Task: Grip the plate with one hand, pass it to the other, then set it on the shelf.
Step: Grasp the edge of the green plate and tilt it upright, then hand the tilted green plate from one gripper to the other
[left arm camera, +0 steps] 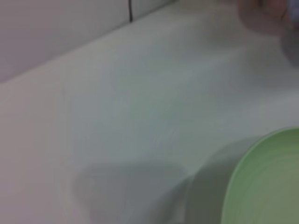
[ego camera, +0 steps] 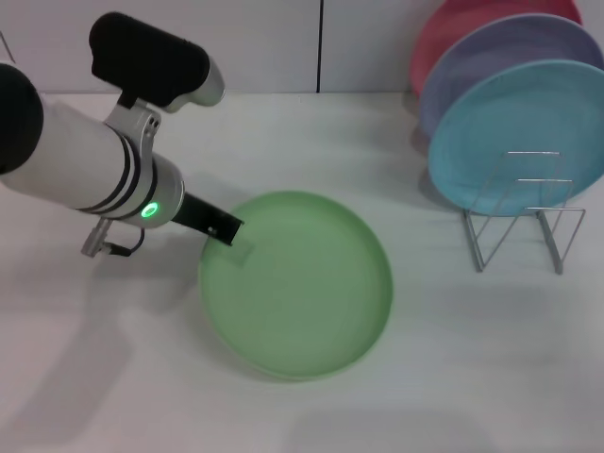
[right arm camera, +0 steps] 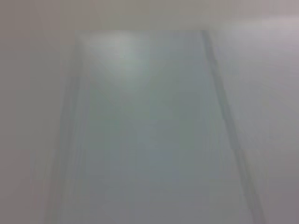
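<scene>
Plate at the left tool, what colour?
Light green plate, plain, no pattern. Clearest in the head view, with the left tool at its rim.

Blurred pale surface (right arm camera: 149,130), faint streaks

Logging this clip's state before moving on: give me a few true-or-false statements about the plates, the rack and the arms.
1. The green plate lies flat on the table. True.
2. The left pincer is at the green plate's rim. True.
3. The wire dish rack is full to its front loops. False: the front loops stand bare, with the light blue plate, lavender plate and pink plate behind.
4. The right arm reaches over the green plate. False: it is absent from the head view.
</scene>
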Controlling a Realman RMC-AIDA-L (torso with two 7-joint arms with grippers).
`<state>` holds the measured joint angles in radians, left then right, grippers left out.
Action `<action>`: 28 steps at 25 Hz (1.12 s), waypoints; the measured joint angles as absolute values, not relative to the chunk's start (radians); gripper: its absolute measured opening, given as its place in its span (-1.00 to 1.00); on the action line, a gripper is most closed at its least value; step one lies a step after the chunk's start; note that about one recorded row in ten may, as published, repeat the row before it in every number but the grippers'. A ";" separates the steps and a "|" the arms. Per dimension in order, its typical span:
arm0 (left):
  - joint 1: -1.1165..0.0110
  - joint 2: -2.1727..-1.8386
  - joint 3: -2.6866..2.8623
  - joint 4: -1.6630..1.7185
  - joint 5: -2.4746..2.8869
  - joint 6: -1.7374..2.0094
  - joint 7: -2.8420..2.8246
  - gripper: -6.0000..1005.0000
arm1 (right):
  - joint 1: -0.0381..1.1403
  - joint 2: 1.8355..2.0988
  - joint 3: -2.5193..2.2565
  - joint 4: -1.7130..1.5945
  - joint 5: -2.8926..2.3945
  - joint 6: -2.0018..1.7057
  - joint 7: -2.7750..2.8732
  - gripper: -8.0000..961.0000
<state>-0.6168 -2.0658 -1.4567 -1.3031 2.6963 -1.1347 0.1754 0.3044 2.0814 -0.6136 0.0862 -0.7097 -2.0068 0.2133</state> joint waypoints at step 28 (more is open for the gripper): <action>-0.599 -2.064 -1.570 -1.649 2.749 -1.216 0.190 -0.89 | 0.541 2.052 -0.770 -1.256 -2.063 -1.446 2.442 0.45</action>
